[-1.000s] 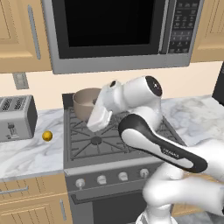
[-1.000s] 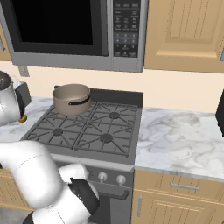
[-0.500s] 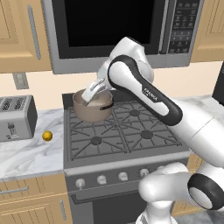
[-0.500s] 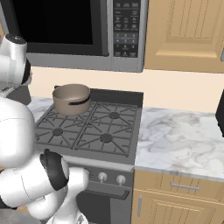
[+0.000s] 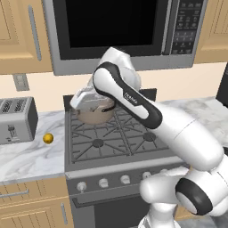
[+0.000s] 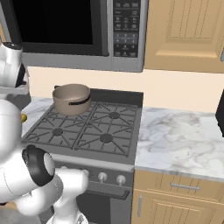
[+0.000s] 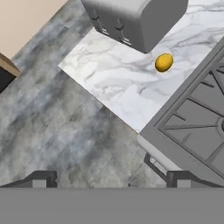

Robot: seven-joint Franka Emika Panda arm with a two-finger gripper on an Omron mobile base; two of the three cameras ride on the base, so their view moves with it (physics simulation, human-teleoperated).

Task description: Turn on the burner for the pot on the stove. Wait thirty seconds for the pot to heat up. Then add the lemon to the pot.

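Yellow lemon [image 5: 48, 138], one; pot [image 6: 71, 99], one

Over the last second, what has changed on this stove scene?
The arm swung left across the stove; its gripper, open and empty, now looks toward the lemon beside the toaster. Lemon, toaster and pot stayed put.

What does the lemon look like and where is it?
The lemon is a small, round, smooth yellow fruit. It sits by itself on the white marble counter, between the grey toaster and the stove. Nothing touches it but the counter. The hand view shows it too, right beside the toaster.
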